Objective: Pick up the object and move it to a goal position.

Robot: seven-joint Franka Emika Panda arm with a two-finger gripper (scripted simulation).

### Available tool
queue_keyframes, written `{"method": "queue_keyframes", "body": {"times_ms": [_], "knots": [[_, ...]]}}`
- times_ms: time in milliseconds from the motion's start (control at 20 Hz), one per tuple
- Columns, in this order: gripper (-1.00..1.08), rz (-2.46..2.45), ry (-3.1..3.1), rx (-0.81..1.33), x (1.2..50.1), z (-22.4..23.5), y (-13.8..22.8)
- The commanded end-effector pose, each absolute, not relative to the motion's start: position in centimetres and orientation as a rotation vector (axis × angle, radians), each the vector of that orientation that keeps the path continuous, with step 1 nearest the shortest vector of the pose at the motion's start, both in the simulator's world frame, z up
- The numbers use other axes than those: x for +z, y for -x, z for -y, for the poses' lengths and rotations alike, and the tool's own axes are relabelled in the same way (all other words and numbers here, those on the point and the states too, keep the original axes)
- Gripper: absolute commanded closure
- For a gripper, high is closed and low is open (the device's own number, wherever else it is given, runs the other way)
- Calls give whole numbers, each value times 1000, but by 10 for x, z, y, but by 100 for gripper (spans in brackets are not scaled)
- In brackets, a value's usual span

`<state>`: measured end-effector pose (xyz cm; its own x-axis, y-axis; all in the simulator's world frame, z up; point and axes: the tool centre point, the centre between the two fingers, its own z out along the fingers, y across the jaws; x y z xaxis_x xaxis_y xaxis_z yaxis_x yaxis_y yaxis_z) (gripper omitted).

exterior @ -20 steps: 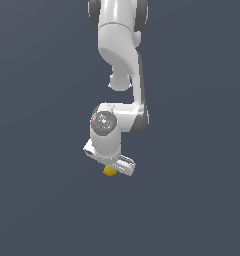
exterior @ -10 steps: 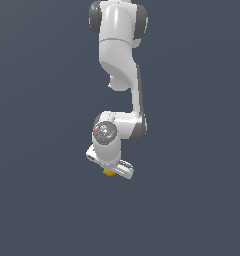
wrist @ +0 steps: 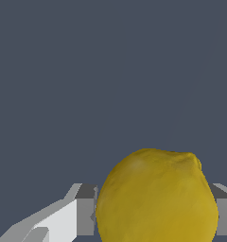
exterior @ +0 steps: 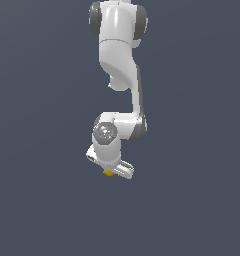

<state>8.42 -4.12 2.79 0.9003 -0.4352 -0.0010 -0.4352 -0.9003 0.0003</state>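
The object, a yellow lemon-shaped ovoid, fills the space between my two grey fingers in the wrist view. My gripper is shut on it, a finger pressing each side. In the exterior view only a small yellow patch of the object peeks out under the white hand, and my gripper is largely hidden by the hand's body. The arm hangs down from above with the hand tilted.
A plain dark grey-blue background surrounds the arm in both views. No other objects, edges or goal marker show.
The hand has dropped slightly lower over the lemon and shifted a little toward the exterior view's right. The grip is new.
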Motion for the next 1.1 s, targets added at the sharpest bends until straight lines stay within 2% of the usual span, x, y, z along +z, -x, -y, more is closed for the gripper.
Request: {"method": "queue_keyframes", "body": {"times_ms": [0,550,1050], "knots": [[108,701,-3062,0,28,41,-84],[108,701,-3062,-1,50,46,-81],[108,702,-3063,-1,132,64,-68]]}}
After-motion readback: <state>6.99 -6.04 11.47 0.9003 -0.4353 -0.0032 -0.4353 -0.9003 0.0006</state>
